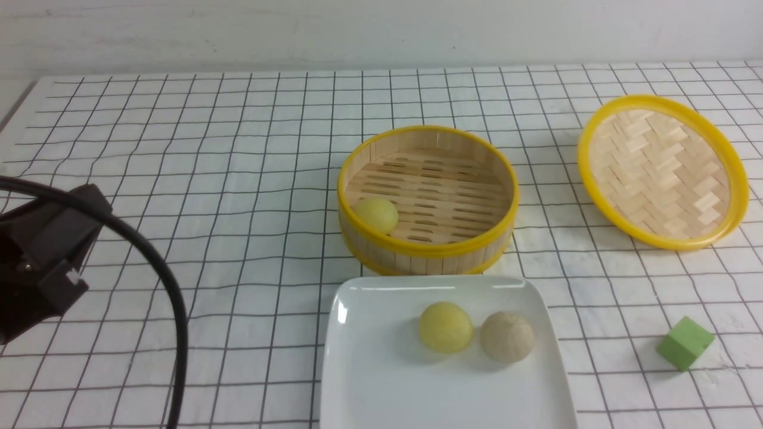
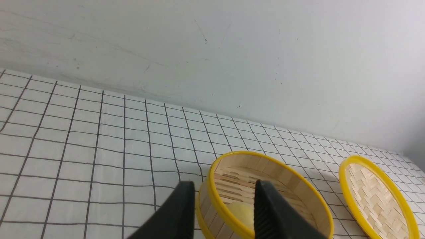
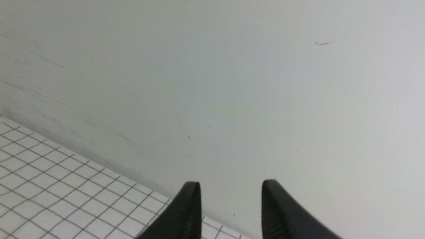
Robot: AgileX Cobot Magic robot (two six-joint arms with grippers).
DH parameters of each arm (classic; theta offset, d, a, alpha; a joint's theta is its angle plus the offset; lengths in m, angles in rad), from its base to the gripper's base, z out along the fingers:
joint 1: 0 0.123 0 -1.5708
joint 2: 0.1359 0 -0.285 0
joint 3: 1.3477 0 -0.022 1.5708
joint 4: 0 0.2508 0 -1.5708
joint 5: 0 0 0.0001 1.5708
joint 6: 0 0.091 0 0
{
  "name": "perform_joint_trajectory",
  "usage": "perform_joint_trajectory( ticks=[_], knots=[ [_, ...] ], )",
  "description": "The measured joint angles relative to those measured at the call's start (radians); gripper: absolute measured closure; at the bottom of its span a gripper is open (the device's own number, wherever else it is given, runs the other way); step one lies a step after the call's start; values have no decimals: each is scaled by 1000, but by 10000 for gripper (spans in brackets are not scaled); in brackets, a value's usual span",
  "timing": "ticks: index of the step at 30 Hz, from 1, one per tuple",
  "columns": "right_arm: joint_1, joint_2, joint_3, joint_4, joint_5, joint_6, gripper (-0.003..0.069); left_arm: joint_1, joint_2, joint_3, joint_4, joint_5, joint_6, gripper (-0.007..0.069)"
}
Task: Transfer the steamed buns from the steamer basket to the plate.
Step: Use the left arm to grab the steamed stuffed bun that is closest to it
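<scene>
The steamer basket [image 1: 427, 255] stands mid-table with one pale yellow steamed bun [image 1: 377, 214] against its near-left wall. In front of it lies the white plate [image 1: 365, 375], which carries a yellow bun [image 1: 446, 326] and a beige bun [image 1: 507, 336] side by side. My left arm's wrist [image 1: 42, 262] hangs at the left, well short of the basket. In the left wrist view my left gripper [image 2: 225, 184] is open and empty, with the basket [image 2: 298, 187] and its bun [image 2: 239, 209] beyond the fingers. My right gripper [image 3: 231, 183] is open, empty, and faces the wall.
The woven yellow-rimmed lid [image 1: 661, 170] lies upturned at the right, seen also in the left wrist view as the lid [image 2: 375, 196]. A green cube [image 1: 685, 342] sits near the front right. A black cable [image 1: 173, 310] loops from my left arm.
</scene>
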Motion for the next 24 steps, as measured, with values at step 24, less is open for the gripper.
perform_joint_trajectory(
  ticks=[24],
  knots=[
    [0,-738,321,20,446,-76,382,0,0,0,0,0,0,342]
  ],
)
